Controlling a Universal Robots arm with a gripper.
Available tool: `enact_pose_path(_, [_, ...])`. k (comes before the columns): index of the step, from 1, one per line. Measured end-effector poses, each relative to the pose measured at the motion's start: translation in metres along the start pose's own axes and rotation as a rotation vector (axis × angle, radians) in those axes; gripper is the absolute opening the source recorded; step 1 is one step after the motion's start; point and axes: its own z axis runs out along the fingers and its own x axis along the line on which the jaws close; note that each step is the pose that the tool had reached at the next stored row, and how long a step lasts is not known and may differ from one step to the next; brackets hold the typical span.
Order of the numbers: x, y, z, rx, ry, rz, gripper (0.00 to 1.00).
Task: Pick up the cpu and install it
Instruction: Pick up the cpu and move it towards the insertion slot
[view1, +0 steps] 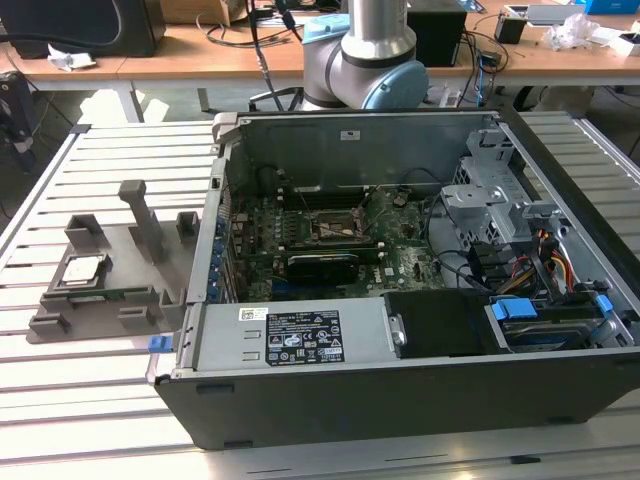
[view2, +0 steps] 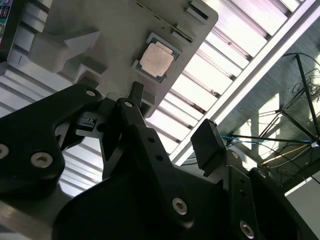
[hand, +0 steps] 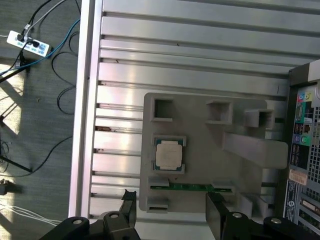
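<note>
- The step in hand is the pick, judged from the layout: nothing is lifted yet and the gripper (view2: 172, 112) is apart from the cpu (view2: 156, 57).
- The cpu lies flat, metal top up, in a square recess of the grey holder (view1: 130, 270). It is near the holder's edge that faces away from the case (view1: 300, 340).
- The holder sits on the slatted table (view1: 100, 390), towards the table's edge on the exterior view's left and just beside the case.
- The claw is part open and empty. In both wrist views its two black fingers (view2: 136, 95) stand well apart, with only table and holder between them.
- In the first wrist view the cpu (hand: 168, 154) lies ahead of the gripper (hand: 170, 197), roughly in line with the gap between the fingers.
- The pick likely calls for a square, centred approach so the pads meet two opposite rims, because the chip is thin and sits low in its recess.
- The socket (view1: 335, 228) on the board inside the case lies open, well apart from the cpu.
</note>
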Motion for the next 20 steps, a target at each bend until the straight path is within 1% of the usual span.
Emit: enact_pose_path(20, [0.0001, 0.0002, 0.0054, 0.0004, -0.0001, 0.0, 0.66])
